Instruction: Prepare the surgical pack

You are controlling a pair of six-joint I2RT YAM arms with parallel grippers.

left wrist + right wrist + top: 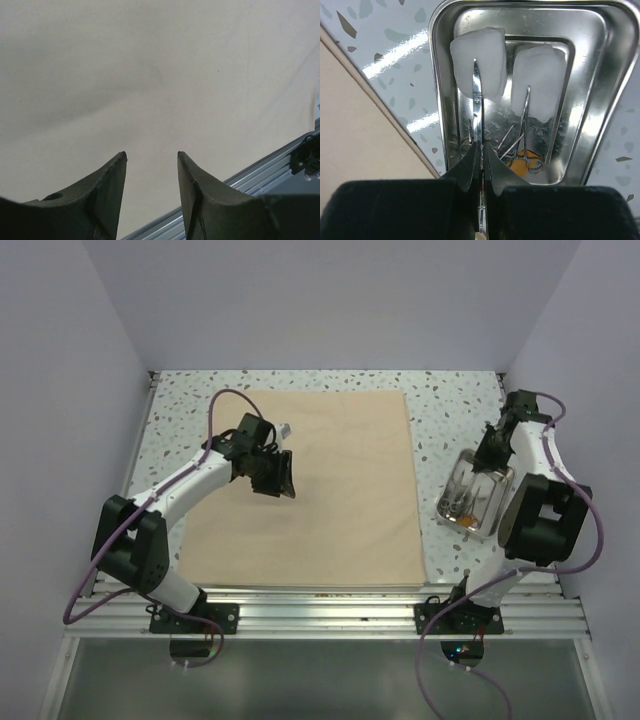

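Note:
The surgical pack [340,490] is a large tan fabric sheet lying flat across the middle of the table; it also fills the left wrist view [150,75]. My left gripper [278,478] hovers over the sheet's left part, and in its wrist view [151,154] the jaws stand open with nothing between them. My right gripper [490,452] reaches down into the steel tray [447,508]. In the right wrist view this gripper [481,145] is shut on a thin silver instrument [476,90] that points away over a white gauze pad [487,55].
The tray [436,75] also holds a second gauze pad [540,75], forceps [525,115] and an orange item [520,162]. It sits on the speckled tabletop just right of the sheet's edge [350,140]. An aluminium rail [270,165] runs along the near edge.

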